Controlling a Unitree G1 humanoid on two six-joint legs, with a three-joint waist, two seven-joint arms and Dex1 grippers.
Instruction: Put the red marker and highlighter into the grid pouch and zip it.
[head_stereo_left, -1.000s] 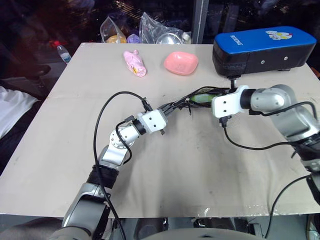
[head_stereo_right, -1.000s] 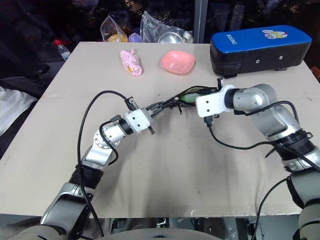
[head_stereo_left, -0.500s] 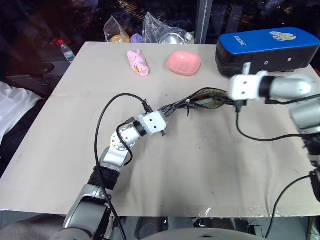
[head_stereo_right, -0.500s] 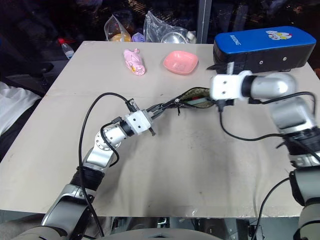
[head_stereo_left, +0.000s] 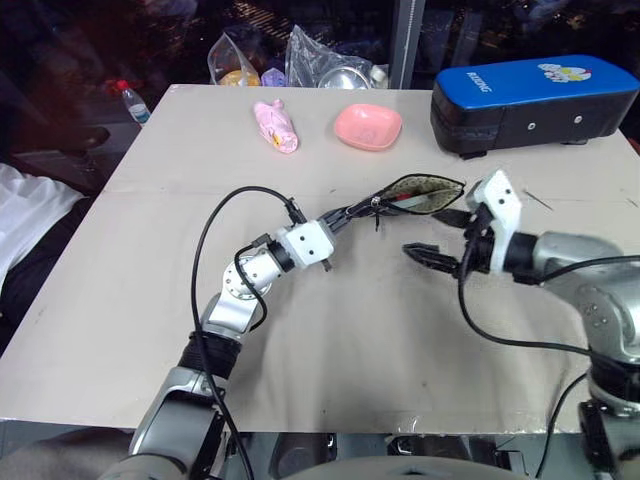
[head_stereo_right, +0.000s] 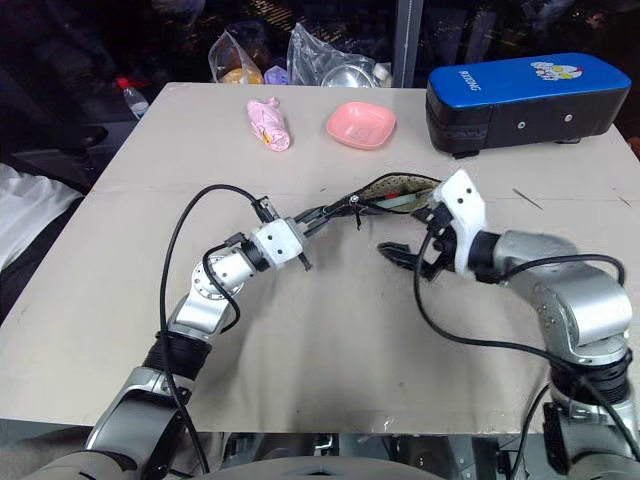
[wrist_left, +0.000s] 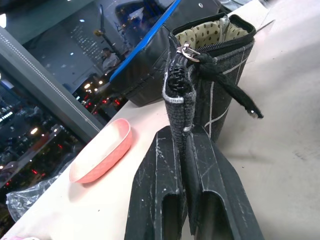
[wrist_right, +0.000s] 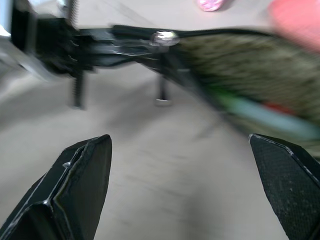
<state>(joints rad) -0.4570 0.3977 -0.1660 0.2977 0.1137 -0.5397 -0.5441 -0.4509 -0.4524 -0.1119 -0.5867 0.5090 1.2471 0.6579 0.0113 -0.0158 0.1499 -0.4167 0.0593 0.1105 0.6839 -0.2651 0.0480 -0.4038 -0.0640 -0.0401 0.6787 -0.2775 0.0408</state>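
The grid pouch (head_stereo_left: 424, 191) lies on the table with its mouth gaping and its dotted tan lining showing. My left gripper (wrist_left: 183, 134) is shut on the pouch's zipper end, just below the zipper pull (wrist_left: 188, 51). In the right wrist view, the light-green highlighter (wrist_right: 235, 106) and a red bit of the red marker (wrist_right: 276, 107) lie blurred inside the pouch. My right gripper (head_stereo_left: 440, 237) hovers open and empty just in front of the pouch mouth, not touching it.
A large blue-and-black case (head_stereo_left: 530, 100) stands behind the pouch at the back right. A pink dish (head_stereo_left: 368, 125) and a pink wrapped item (head_stereo_left: 275, 126) lie at the back centre, plastic bags (head_stereo_left: 325, 65) beyond the table's far edge. Bare tabletop (head_stereo_left: 350, 330) stretches toward me.
My right gripper pulled back out of the pouch mouth toward me, rolled over and opened, leaving the highlighter inside. The left gripper kept its hold and did not move.
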